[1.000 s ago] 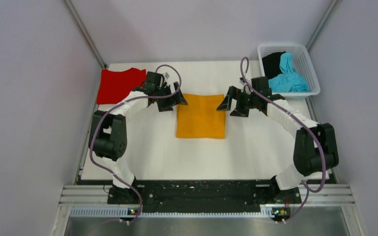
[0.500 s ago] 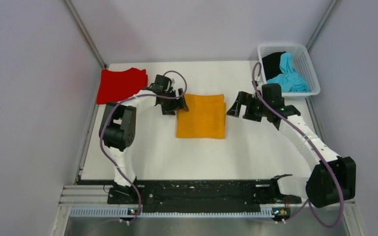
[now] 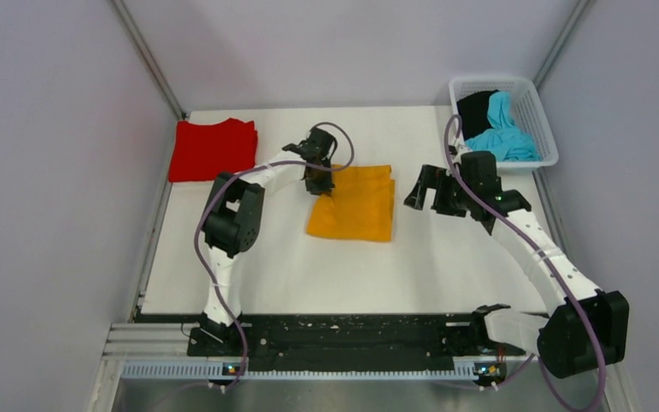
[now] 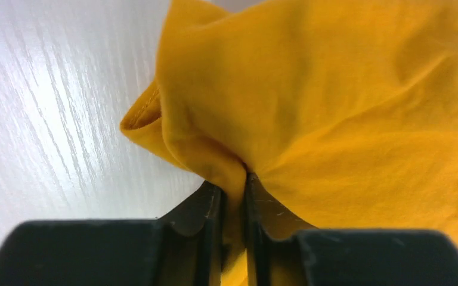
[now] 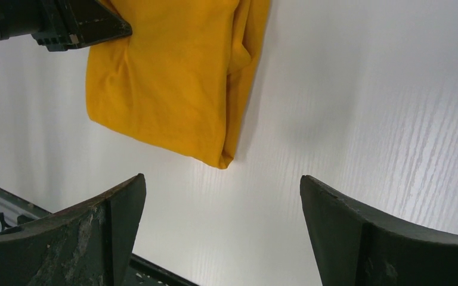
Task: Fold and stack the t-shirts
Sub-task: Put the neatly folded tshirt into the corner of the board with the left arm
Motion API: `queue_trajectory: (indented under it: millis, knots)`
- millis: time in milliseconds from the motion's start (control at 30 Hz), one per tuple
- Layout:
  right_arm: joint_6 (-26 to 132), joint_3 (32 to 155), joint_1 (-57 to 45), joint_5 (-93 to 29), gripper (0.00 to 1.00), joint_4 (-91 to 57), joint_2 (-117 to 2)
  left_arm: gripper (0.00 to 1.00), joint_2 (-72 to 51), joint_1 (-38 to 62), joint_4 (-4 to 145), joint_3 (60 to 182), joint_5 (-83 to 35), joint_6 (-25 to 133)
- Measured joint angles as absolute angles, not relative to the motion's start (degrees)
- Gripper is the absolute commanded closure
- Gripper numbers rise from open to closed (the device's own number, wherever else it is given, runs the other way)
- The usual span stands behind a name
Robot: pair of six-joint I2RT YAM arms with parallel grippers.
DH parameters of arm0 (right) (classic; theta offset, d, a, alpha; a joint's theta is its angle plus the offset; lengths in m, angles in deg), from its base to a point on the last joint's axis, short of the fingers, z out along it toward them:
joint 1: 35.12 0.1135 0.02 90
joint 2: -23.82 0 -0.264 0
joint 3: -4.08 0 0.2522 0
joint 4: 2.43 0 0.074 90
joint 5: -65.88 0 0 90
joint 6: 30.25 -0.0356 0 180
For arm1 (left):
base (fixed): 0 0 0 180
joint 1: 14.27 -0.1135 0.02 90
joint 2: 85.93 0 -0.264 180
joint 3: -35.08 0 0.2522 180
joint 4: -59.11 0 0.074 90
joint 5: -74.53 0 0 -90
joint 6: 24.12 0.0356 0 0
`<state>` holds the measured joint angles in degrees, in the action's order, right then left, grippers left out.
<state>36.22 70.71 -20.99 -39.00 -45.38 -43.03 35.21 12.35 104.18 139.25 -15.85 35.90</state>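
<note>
Orange tee (image 3: 360, 210), mid-worktop: our left tool (image 4: 234, 199) pinches its left edge midway; right tool (image 3: 433, 192) spread off its right edge.

Bare white counter (image 3: 309, 275) lies open along the whole near side. Obstacles: folded orange-yellow cotton t-shirt (image 3: 356, 210) at centre, folded red cotton t-shirt (image 3: 210, 150) far left, white plastic mesh basket (image 3: 539, 116) far right. The left arm (image 3: 266, 172) spans the lane between the two shirts.
</note>
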Motion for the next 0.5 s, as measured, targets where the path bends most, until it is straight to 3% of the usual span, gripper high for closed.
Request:
queue_trajectory:
  millis: [500]
  knots:
    - [40.12, 69.85, -20.99, -33.25, 0.01, -46.23, -41.76, 1.00, 38.95, 14.57, 115.64, 149.76, 7.86, 40.79]
